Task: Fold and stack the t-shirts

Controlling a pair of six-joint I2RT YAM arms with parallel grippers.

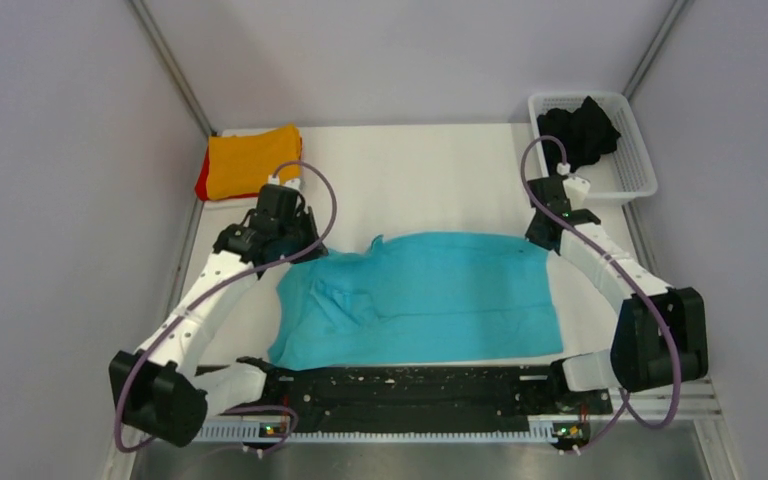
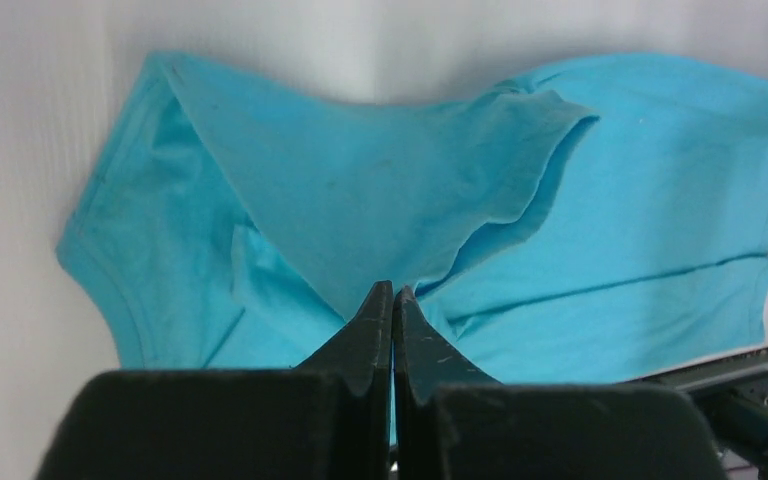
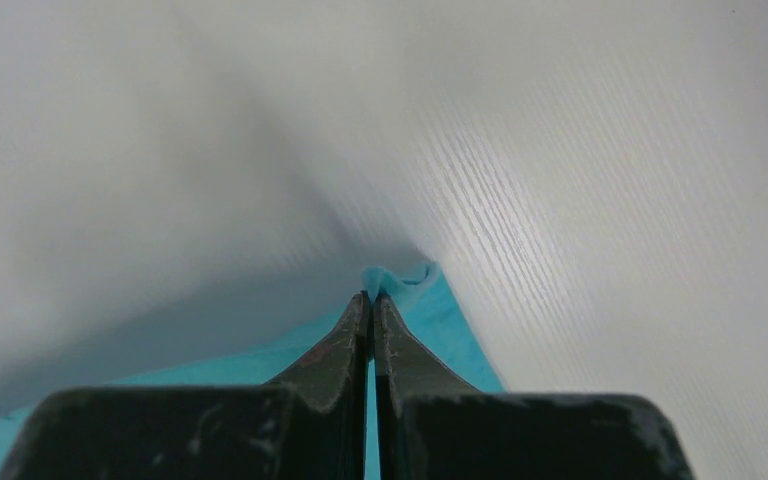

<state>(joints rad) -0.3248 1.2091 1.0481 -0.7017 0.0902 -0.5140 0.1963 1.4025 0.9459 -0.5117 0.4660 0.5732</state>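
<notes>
The white table [image 1: 440,170] carries the turquoise t-shirt [image 1: 430,300], which is spread between the two pincers and reaches back from them toward the arm bases. Beyond the left pincer [image 2: 392,290] the folded orange t-shirt [image 1: 252,160] lies on the red t-shirt [image 1: 203,185]. Beyond the right pincer [image 3: 370,295] the black t-shirt [image 1: 585,130] slumps in the white basket [image 1: 640,170]. Both pincers are pressed together on turquoise cloth, the left nipping the tip of a raised flap and the right a far corner. The fabric looks light and limp and likely to sag, so hems and corners seem the surest holds.
</notes>
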